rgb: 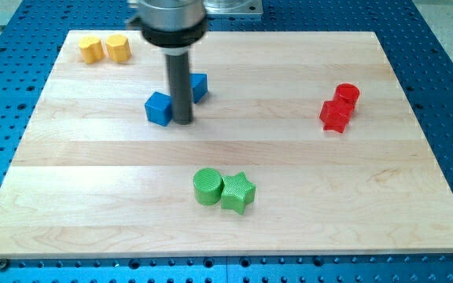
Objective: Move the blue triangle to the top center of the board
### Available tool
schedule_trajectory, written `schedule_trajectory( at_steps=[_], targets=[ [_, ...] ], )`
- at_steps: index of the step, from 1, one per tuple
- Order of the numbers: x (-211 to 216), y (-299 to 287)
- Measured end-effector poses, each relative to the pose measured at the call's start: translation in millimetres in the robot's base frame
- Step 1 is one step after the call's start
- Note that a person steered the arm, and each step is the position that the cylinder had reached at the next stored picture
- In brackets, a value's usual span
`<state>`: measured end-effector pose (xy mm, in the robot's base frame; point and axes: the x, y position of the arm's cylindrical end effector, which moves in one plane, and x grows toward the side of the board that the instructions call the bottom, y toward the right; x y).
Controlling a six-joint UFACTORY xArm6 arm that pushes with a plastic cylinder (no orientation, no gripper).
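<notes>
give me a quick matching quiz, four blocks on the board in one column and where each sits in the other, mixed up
Blocks:
1. yellow pair
2. red pair
3. green star
4. blue cube

Places:
A. just to the view's left of my tip
B. view's top left corner of the board
C. bottom centre, touching the green cylinder
D. view's right side

Pairs: 1-B, 2-D, 3-C, 4-A

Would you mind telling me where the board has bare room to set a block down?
Free: the wide stretch between the blue blocks and red blocks, and the bottom corners either side of the green pair. Crowded: the top left, where my tip stands between the blue blocks, with the yellow blocks nearby.
</notes>
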<state>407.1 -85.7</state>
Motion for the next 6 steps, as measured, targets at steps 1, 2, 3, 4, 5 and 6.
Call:
schedule_trajectory(
  at_steps=[1, 2, 3, 4, 5, 6],
  targets=[
    [-33.9, 2.8],
    [-58.2, 58.6],
    [-34.5, 70.5],
    [-55.6, 79.1],
    [-100.1, 82.8],
    [-131.2, 82.3]
  ],
)
